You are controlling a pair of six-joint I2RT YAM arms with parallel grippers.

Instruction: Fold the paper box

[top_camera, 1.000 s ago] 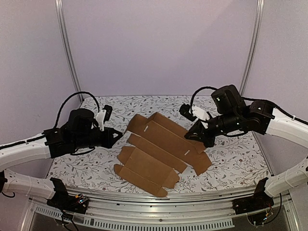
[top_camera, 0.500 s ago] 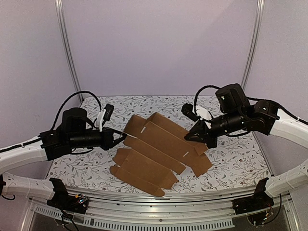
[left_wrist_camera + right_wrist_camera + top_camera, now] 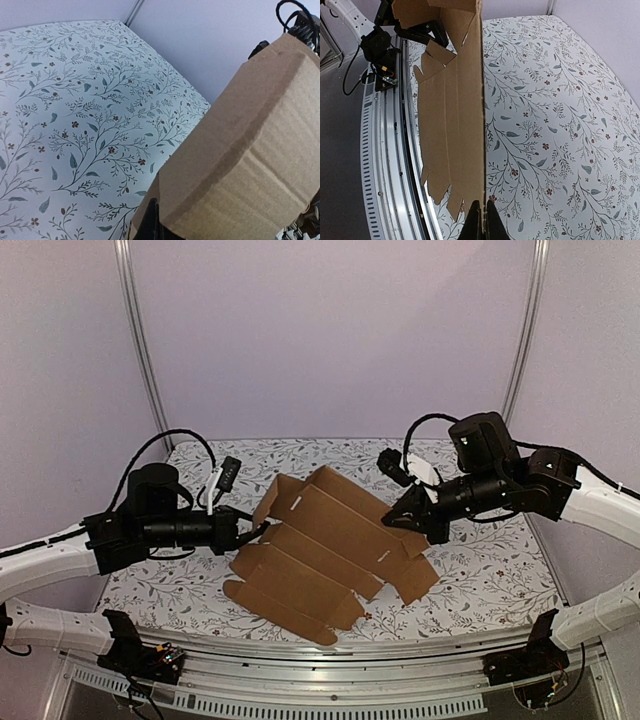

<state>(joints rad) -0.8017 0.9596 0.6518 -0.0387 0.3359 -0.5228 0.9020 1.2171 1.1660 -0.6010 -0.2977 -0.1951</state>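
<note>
no text, label, brand, number or sign can be read in any of the views. the paper box shows plain brown corrugated cardboard with no print on it. the desk cover carries only a pattern of leafy twigs and small flowers, with no lettering.

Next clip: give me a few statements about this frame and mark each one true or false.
1. The paper box is an open sheet with loose flaps, not a closed box. True.
2. The right gripper pinches an edge of the cardboard. True.
3. The left gripper hangs far from the sheet. False: it is closed on the sheet's left flap.
4. The table is plain white. False: it has a floral pattern.
</note>
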